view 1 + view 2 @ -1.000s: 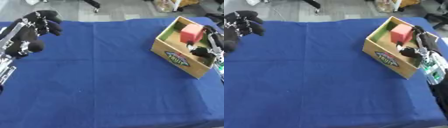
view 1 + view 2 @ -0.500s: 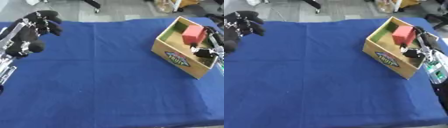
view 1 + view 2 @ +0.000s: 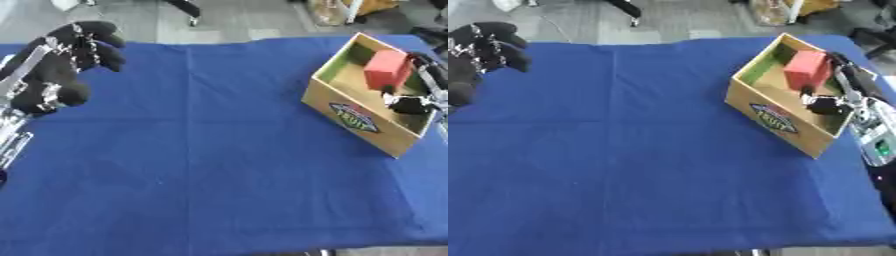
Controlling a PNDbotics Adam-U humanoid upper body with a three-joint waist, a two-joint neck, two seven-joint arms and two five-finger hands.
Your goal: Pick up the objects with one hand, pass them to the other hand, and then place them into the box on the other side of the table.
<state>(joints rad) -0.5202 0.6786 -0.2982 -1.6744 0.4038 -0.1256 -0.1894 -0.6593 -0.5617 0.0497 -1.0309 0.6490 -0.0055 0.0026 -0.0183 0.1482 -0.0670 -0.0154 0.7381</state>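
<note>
**Red block is in the box, and my right hand is holding it**

I see the cardboard box (image 3: 785, 117) sitting at about 2 o'clock on the blue tabletop (image 3: 201, 165). It is turned at a slant, with a green and red label on its near wall. Inside it, toward the far end, is the red block (image 3: 386, 69). It does not lean against the far wall of the box. I think it sits that way because my right hand still grips it.

My right hand (image 3: 833, 102) comes in from the right edge and reaches over the near end of the box. Its dark fingertips (image 3: 826, 106) are low inside the box, just beside the block. I see them touch the block, so I judge the hand is holding it. The fingers look a little bent, but I cannot tell for sure if they are spread or closed.

My left hand (image 3: 54, 70) is up at about 10 o'clock, over the left edge of the tabletop. Its fingers are curled in and it holds nothing. I think it waits there because its part, the hand-over, is done for this block.

I see nothing else lying on the blue cloth. But this block is not placed yet. Next I would let the block go and lift my right hand straight up, so it does not bump the box wall.
</note>
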